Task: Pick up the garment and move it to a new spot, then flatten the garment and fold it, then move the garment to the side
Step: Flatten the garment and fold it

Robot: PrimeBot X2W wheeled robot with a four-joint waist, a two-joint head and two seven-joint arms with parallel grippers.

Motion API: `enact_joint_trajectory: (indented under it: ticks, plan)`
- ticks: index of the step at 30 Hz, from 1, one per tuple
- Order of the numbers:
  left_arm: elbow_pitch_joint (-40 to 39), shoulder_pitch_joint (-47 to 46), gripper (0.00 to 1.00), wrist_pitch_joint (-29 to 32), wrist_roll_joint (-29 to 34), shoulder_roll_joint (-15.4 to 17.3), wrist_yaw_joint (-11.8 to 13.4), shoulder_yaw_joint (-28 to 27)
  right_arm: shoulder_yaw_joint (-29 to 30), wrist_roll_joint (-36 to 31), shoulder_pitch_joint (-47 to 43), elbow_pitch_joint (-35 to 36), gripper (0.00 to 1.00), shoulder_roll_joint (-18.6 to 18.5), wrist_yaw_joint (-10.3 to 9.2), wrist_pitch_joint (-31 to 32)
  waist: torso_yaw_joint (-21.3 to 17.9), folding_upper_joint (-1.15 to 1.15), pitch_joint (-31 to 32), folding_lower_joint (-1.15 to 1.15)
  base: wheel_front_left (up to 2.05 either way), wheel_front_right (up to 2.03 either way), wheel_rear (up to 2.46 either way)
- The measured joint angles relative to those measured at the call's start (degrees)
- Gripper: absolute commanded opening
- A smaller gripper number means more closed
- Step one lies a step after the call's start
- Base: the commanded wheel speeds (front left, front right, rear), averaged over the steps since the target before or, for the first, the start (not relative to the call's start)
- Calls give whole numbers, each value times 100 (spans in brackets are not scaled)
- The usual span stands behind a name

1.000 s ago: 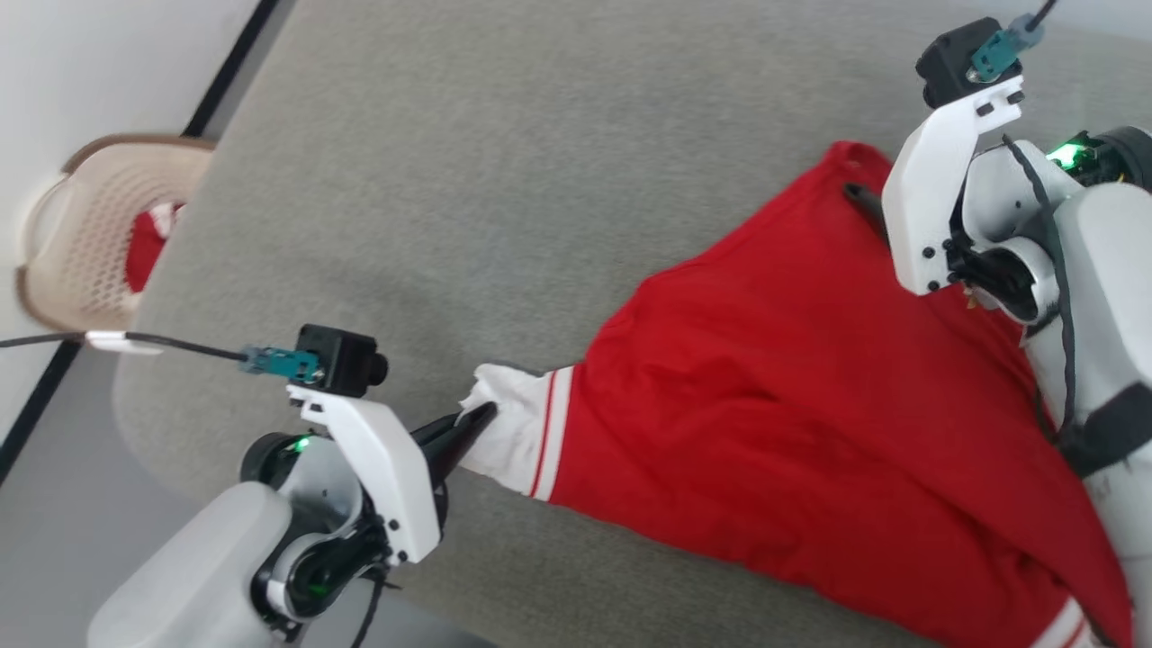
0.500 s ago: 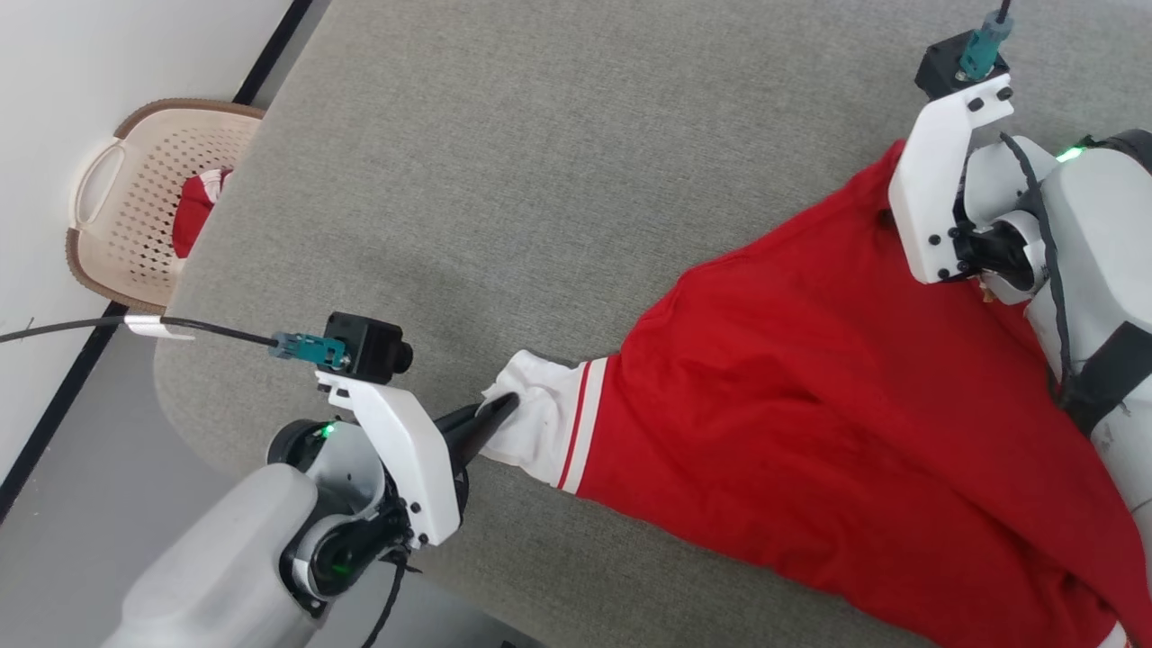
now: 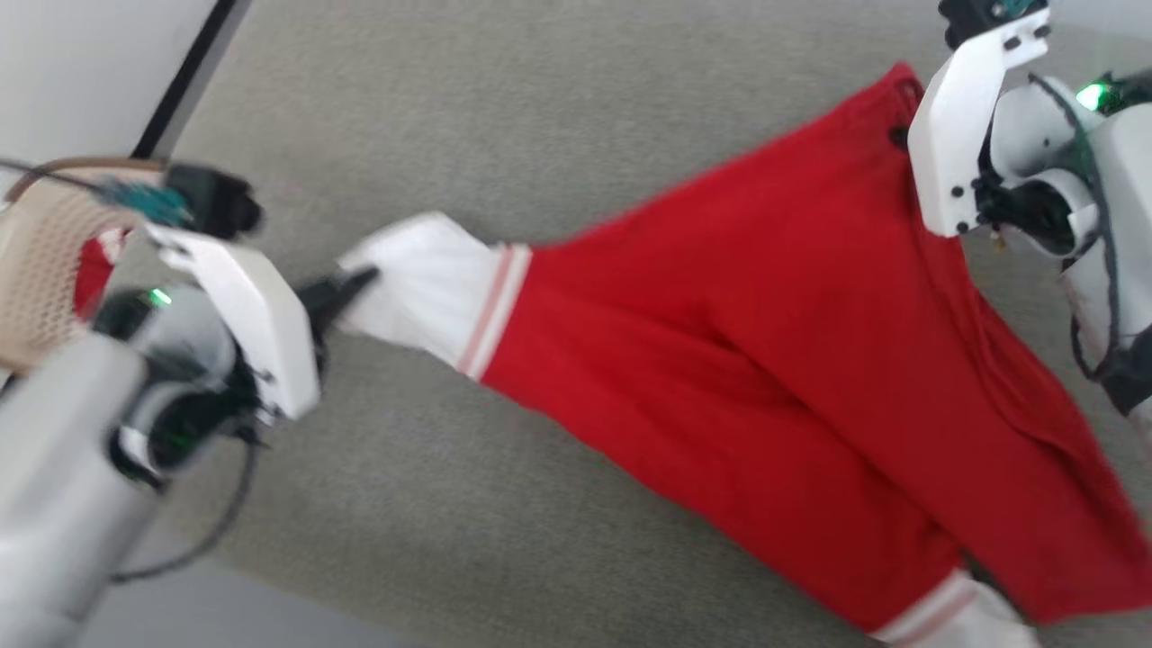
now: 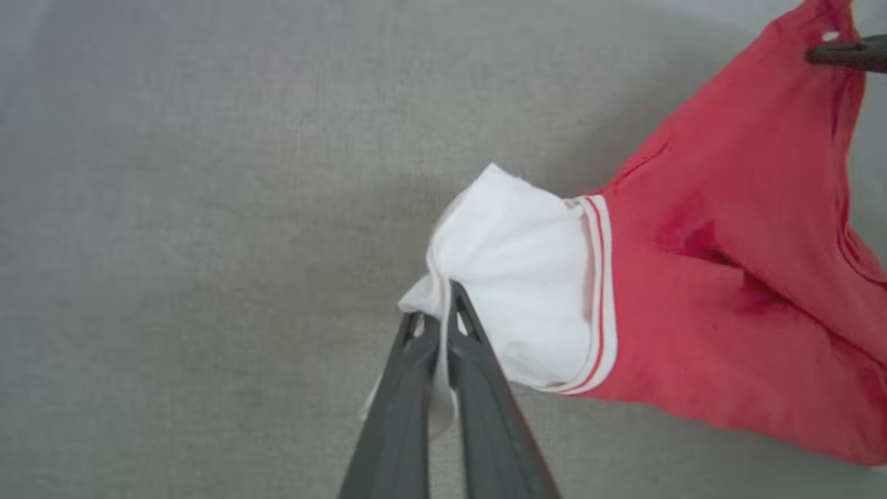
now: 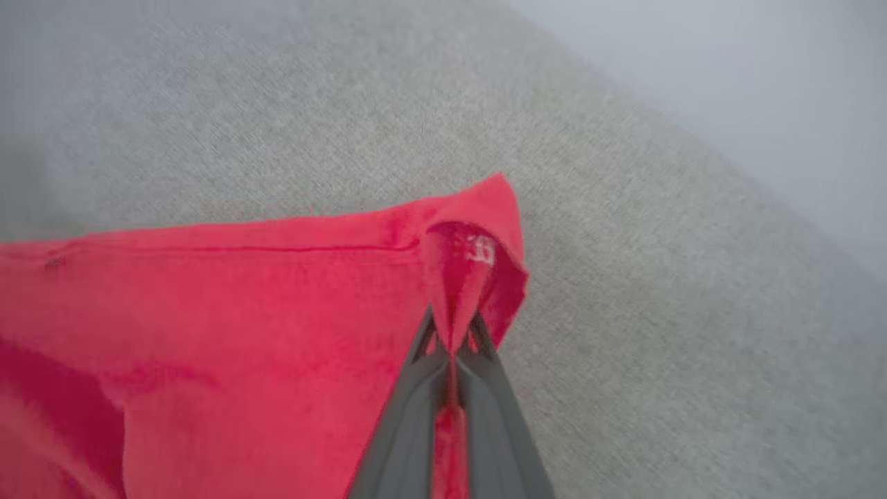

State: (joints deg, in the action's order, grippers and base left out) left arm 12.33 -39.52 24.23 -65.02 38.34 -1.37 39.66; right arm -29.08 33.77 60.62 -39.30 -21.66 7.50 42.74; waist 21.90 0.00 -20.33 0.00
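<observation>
Stretching the garment [image 3: 765, 342] flat over the grey bench [image 3: 540, 108] is, by my reading, the step in hand. At the left, past the bench edge, a pale basket [image 3: 40, 261] with something red in it stands clear of the work. Next, the left end effector [image 3: 360, 279] is pressed together on the cuff of the white sleeve [image 3: 423, 279]; the left wrist view shows a thin fold of white cloth pinched between its fingers [image 4: 402, 402]. The red body spans the middle of the bench, sagging in long creases toward the near right, where a second white sleeve [image 3: 945, 621] lies. At the far right, the right end effector [image 3: 900, 137] pinches a red corner, probably of the hem, though the blurred head view leaves that unsure. To do this well, draw the two grips apart evenly until the far edge runs taut. Lower both together so the cloth settles without bunching, and avoid tugging hard, since both pinches hold little fabric.
</observation>
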Motion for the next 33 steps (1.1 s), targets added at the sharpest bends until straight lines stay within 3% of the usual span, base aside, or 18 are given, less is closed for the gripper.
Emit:
enact_joint_trajectory:
  ticks: [4,9,16,22,30,31,33]
  plan:
    - [-145,-471,0,389,19,374,107,-155,153,77,-4,532,0,-183,0,-42,-302,0,114,0,0,0,0]
    - [-145,-1122,0,817,97,603,215,-272,565,11,-24,1104,0,-290,0,-36,-668,0,243,0,0,0,0]
    - [445,-2184,0,818,557,424,109,-266,1267,-499,37,1326,0,-155,1,-197,-1093,0,350,0,0,0,0]
    - [1414,-3377,0,-164,1332,-2,-115,-282,1831,-1391,562,925,0,278,1,-1082,-1334,0,286,0,0,0,0]
    - [2416,-4759,0,-2561,2438,-505,-283,-316,2849,-3052,1363,307,0,814,2,-3451,-1484,0,183,0,0,0,0]
    - [2555,-4838,0,-3005,2561,-590,-393,-277,2998,-3322,1417,123,0,913,2,-3728,-1484,0,203,0,0,0,0]
    - [2680,-4816,0,-3262,2564,-645,-480,-194,3015,-3457,1390,-80,0,954,2,-3876,-1471,0,232,0,0,0,0]
